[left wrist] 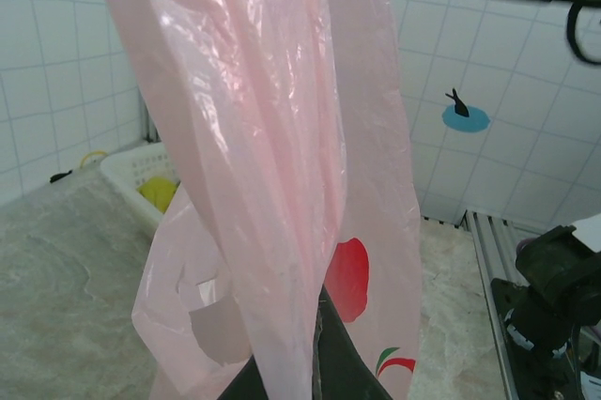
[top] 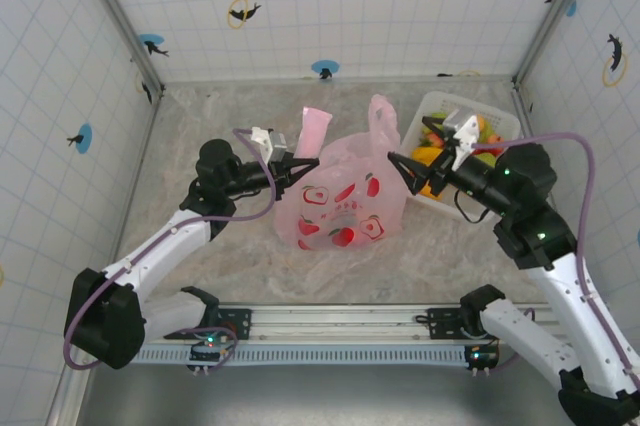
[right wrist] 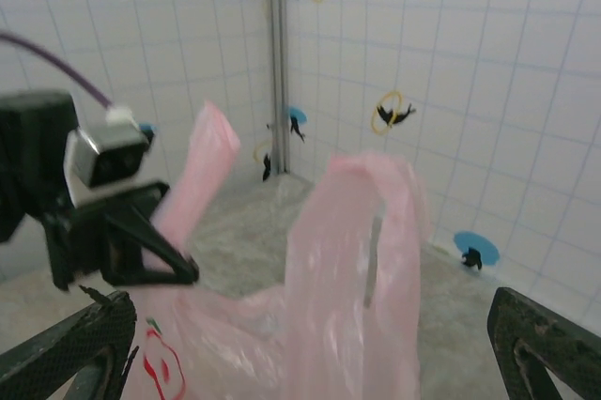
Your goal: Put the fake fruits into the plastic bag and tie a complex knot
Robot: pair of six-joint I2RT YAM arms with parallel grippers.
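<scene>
While the left gripper (top: 296,168) is pinched tight on one long handle strip (top: 315,132) of the thin, translucent pink plastic carrier bag (top: 340,208), lifting that side off the grey marbled table (top: 200,126), the right gripper (top: 408,170) hangs with its fingers spread wide and nothing between them. It is just beside the bag's other handle loop (top: 381,124), which stands free. Small glossy plastic toy fruits (top: 430,156), orange and yellow, lie in the white slatted plastic basket (top: 500,126) just right of the bag, so loading looks unfinished. The red shapes on the bag are print. Grasping the free handle loop is probably the step in hand. The left side should hold its strip high and taut so the mouth gapes. The right should close squarely across the free loop, since glossy plastic slips, and draw it away from the left to open the mouth.
</scene>
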